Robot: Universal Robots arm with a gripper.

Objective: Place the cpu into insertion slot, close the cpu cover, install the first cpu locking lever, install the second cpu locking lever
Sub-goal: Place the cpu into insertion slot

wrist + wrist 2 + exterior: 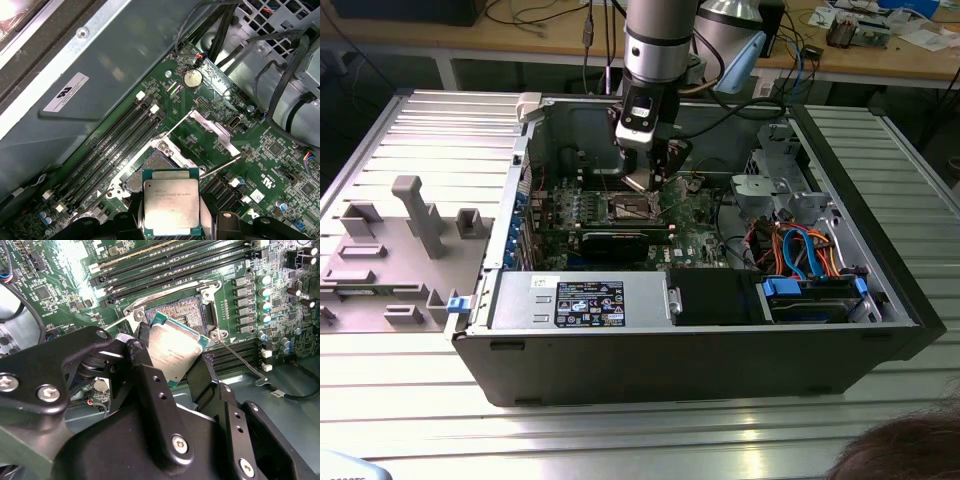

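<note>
Second wrist view: gripper (pixel 172 359) clamped on cpu (pixel 176 346), held just over empty slot (pixel 172 307), not seated; cover (pixel 215 131) open, levers (pixel 222 166) unlatched.

Silver power-supply box (pixel 582 301), orange-blue cables (pixel 801 250), coin battery (pixel 192 78)

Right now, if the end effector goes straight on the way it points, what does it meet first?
Likely the open socket; the chip the end effector holds would touch it first. Depth is unclear.
</note>
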